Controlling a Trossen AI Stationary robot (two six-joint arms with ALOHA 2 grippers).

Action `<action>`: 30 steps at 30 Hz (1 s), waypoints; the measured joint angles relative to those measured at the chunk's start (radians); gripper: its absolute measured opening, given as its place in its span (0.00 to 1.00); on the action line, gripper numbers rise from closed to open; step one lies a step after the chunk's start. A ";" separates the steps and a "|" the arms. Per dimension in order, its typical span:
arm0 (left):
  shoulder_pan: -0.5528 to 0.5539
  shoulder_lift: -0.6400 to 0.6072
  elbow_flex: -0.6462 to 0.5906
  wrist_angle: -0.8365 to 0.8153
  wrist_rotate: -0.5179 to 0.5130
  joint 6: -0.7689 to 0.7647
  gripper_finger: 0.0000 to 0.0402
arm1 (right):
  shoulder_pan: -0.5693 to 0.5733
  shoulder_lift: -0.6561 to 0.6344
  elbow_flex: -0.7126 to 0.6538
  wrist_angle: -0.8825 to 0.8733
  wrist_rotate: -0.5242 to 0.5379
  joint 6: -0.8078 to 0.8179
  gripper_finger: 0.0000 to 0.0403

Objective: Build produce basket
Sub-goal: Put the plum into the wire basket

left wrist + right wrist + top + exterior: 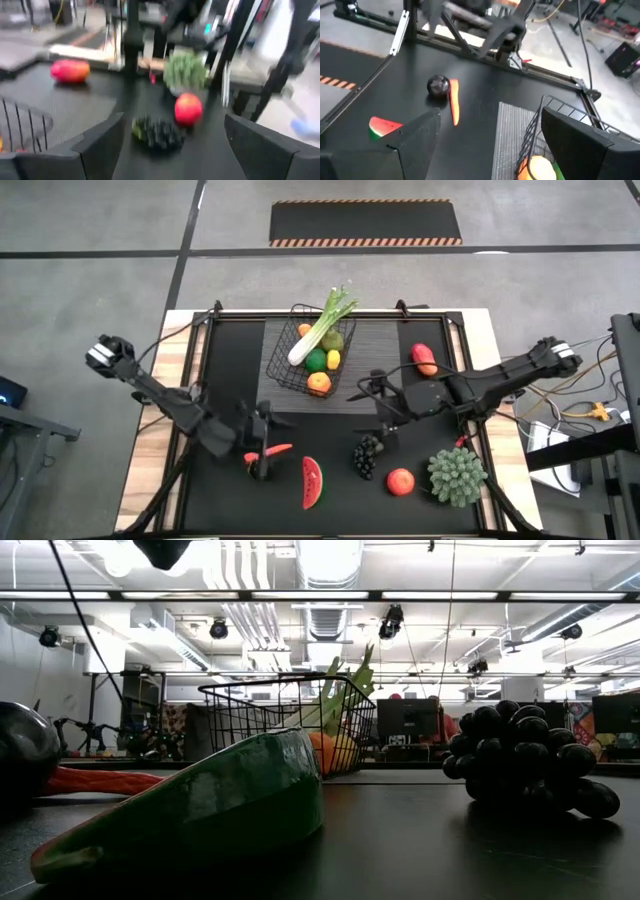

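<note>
Black matting covers the table (225, 355), which stands on a grey concrete floor with a striped dark mat (366, 223) at twelve o'clock beyond it. Slightly toward twelve o'clock from the table's centre, the black wire-mesh rectangular basket (283, 360) sits on a flat grey ribbed mat (385, 350); a green-and-white leek (322, 328), a lime, a lemon and oranges lie inside it. At three o'clock from the basket rests a red-and-yellow mango-like fruit (425, 359).

Toward six o'clock lie a watermelon slice (312, 481), a bunch of dark grapes (368, 454), a round red apple (400, 481) and a spiky green bushy plant toy (456, 475).

At seven o'clock, the left gripper (262, 448) hangs with fingers spread wide and empty, just above a red chili pepper (272, 450). Near four o'clock of the basket, the right gripper (378, 402) hovers over the mat edge, fingers likewise parted, holding nothing.
</note>
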 joint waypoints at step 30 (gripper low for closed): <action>-0.279 0.429 0.402 -1.268 0.285 -0.855 0.80 | 0.000 -0.076 -0.147 0.111 -0.011 0.074 0.81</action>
